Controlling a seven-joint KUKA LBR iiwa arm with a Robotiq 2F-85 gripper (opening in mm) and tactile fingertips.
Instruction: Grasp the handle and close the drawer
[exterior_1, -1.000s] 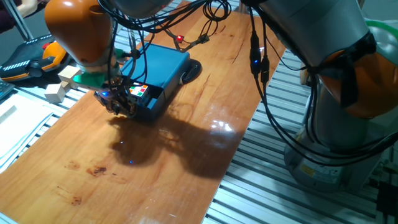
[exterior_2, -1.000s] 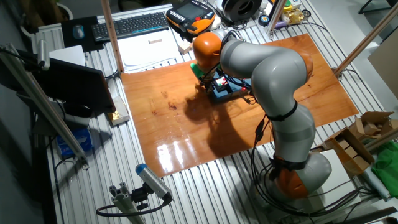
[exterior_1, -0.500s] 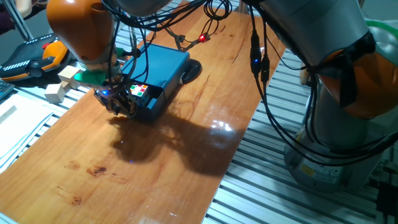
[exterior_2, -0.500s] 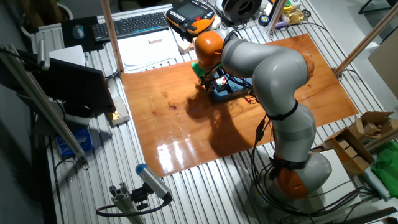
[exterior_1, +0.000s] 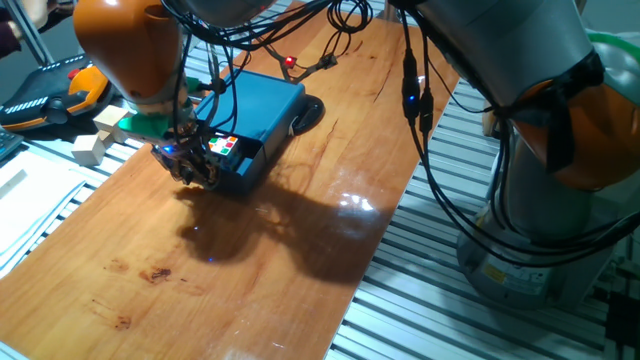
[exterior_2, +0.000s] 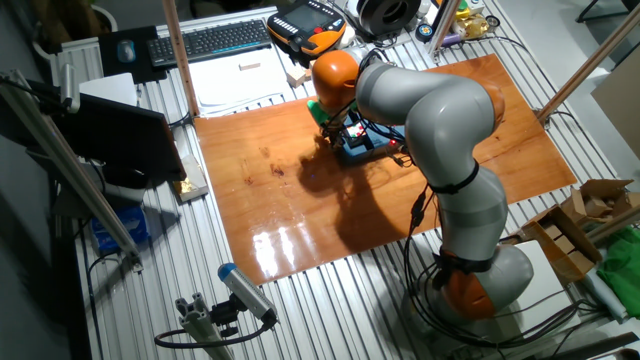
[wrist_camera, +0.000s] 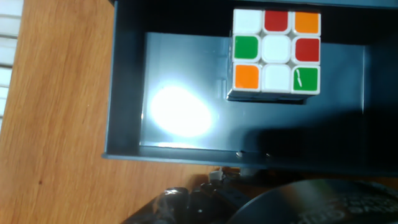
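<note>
Dark blue, thin-walled, the drawer (wrist_camera: 127, 87) stands pulled out from the brighter blue box casing (exterior_1: 255, 105) on the wooden table (exterior_1: 260, 280). A puzzle cube (wrist_camera: 276, 53) lies inside against the far wall; the floor beside it is bare and glares under a light. The handle is hidden at the front panel, where the jaws (exterior_1: 192, 165) sit; I cannot tell whether they grip. Open wood lies before the drawer front. No readable writing.
</note>
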